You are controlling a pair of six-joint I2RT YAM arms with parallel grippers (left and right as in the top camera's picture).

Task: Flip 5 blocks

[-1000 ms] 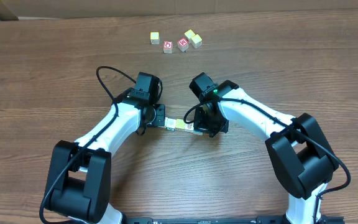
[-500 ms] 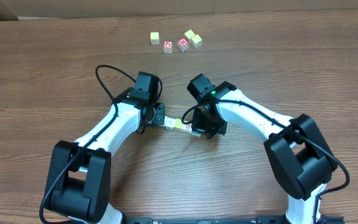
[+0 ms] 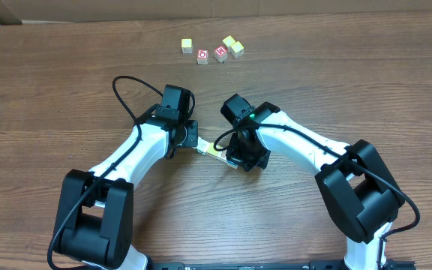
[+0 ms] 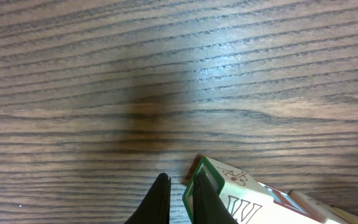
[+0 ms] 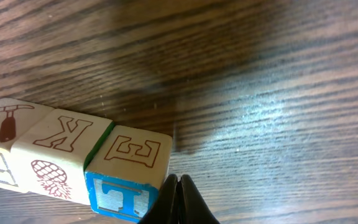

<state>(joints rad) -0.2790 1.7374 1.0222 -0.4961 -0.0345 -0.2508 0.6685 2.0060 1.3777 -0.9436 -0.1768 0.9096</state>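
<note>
A short row of blocks [image 3: 215, 152] lies on the table between my two grippers. In the right wrist view it shows as a block with an E on top and a blue T face [image 5: 129, 169], a K block [image 5: 61, 144] and a hammer-picture block [image 5: 4, 124]. My right gripper [image 5: 178, 200] is shut, its tips touching the E block's end, nothing held. In the left wrist view, a W block with a green-framed face [image 4: 244, 198] rests against the outer side of one finger of my left gripper [image 4: 180, 198], which is slightly open and empty. Three pale yellow blocks [image 3: 187, 46] [image 3: 229, 41] [image 3: 236, 50] sit at the far edge.
Two red-faced cubes [image 3: 202, 56] [image 3: 220, 52] lie among the yellow blocks at the back. The wood-grain table [image 3: 66, 90] stretches to both sides of the arms. The left arm's black cable [image 3: 130, 97] loops above the table.
My right gripper has slid left, pushing the row toward the left gripper. The row has shifted and turned slightly. The right gripper stayed shut; the left opened slightly.
</note>
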